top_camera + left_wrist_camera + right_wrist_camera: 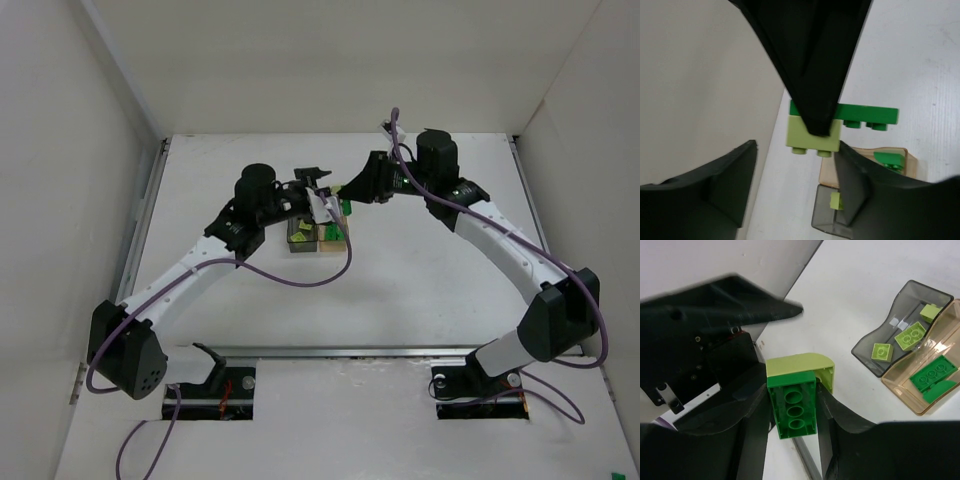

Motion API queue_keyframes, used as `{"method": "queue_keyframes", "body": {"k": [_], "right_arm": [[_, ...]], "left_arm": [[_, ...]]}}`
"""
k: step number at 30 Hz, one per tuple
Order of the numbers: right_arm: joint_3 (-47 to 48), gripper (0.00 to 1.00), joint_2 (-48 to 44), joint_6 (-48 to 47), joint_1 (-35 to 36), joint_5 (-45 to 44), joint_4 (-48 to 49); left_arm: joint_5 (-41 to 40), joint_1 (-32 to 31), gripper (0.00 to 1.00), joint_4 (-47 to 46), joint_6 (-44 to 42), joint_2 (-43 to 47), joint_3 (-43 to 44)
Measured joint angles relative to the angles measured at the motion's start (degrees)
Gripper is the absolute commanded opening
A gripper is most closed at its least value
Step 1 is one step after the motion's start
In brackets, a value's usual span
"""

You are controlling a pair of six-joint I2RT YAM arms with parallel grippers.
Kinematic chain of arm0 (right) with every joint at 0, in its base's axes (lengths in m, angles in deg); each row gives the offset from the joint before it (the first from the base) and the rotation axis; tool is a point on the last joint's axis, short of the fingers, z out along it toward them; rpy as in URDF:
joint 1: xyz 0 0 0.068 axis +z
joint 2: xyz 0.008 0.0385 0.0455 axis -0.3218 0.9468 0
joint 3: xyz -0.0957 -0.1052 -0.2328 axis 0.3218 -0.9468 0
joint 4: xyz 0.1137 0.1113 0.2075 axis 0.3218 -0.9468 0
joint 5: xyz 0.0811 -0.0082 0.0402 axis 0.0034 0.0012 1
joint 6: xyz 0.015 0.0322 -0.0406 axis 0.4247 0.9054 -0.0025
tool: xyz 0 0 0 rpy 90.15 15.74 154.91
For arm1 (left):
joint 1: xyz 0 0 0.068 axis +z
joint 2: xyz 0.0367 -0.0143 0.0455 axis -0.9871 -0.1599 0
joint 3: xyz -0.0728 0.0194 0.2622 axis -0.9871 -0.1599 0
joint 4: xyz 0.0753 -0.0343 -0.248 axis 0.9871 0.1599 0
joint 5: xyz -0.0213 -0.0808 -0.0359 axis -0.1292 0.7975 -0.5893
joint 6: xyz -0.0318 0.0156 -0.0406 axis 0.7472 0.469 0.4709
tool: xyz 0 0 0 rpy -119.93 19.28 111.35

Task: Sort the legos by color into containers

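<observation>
My right gripper [792, 412] is shut on a dark green lego [792, 410] that is joined to a pale yellow-green lego [796, 366]; it holds the pair in the air. In the left wrist view the same pair shows, the pale brick [812, 136] just beyond my open left gripper [795, 149], which touches nothing. The two grippers meet above the table [335, 192]. The smoky grey bin [892, 325] holds three pale legos. The amber bin [935, 347] beside it holds dark green legos [929, 375].
The two bins stand side by side under the grippers, the grey one [299, 239] to the left and the amber one [333, 238] to the right. White walls enclose the table on the left, back and right. A metal rail [400, 351] runs along the near edge.
</observation>
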State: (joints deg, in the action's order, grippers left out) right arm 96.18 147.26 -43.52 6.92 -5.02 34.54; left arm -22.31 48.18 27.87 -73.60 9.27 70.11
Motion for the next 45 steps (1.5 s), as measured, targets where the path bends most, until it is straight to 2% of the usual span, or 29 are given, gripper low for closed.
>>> {"method": "queue_keyframes", "body": {"k": [3, 8, 12, 16, 20, 21, 24, 25, 31, 41, 45], "right_arm": [[0.0, 0.00, -0.1, 0.3, 0.0, 0.1, 0.4], [-0.4, 0.00, -0.4, 0.5, 0.0, 0.3, 0.9], [-1.0, 0.00, -0.4, 0.6, 0.0, 0.6, 1.2], [-1.1, 0.00, -0.4, 0.6, 0.0, 0.6, 1.2], [-1.1, 0.00, -0.4, 0.7, 0.0, 0.6, 1.4], [-1.1, 0.00, -0.4, 0.7, 0.0, 0.5, 1.6], [-1.1, 0.00, -0.4, 0.7, -0.1, 0.8, 1.7], [-1.1, 0.00, -0.4, 0.7, -0.1, 0.8, 1.7], [-1.2, 0.00, -0.4, 0.7, -0.1, 0.9, 1.7], [-6.7, 0.00, -0.4, 0.7, -0.9, 3.1, 3.9], [-6.7, 0.00, 0.7, -0.2, -2.6, 5.3, 2.7]], "left_arm": [[0.6, 0.0, 0.47, 0.5, 0.2, 0.0, 0.0], [2.1, 0.0, 0.47, 0.9, 1.0, -0.1, 0.3], [3.5, 0.0, 0.57, 1.1, 1.7, -0.1, 0.4], [4.3, 0.0, 0.58, 1.0, 2.5, -0.1, 0.8], [4.9, 0.0, 0.35, 1.0, 3.3, -0.1, 0.8], [5.1, 0.0, 0.26, 1.3, 3.5, -0.1, 0.8], [5.1, 0.0, 0.13, 1.6, 3.7, -0.1, 0.8], [5.3, 0.0, 0.02, 1.6, 3.8, -0.1, 0.8], [5.0, 0.0, 0.00, 2.0, 4.0, -0.1, 0.8], [6.9, 1.1, 0.00, 9.4, 2.3, -1.2, 1.3], [1.3, 4.2, 0.00, 12.3, 2.1, -1.2, 0.9]]}}
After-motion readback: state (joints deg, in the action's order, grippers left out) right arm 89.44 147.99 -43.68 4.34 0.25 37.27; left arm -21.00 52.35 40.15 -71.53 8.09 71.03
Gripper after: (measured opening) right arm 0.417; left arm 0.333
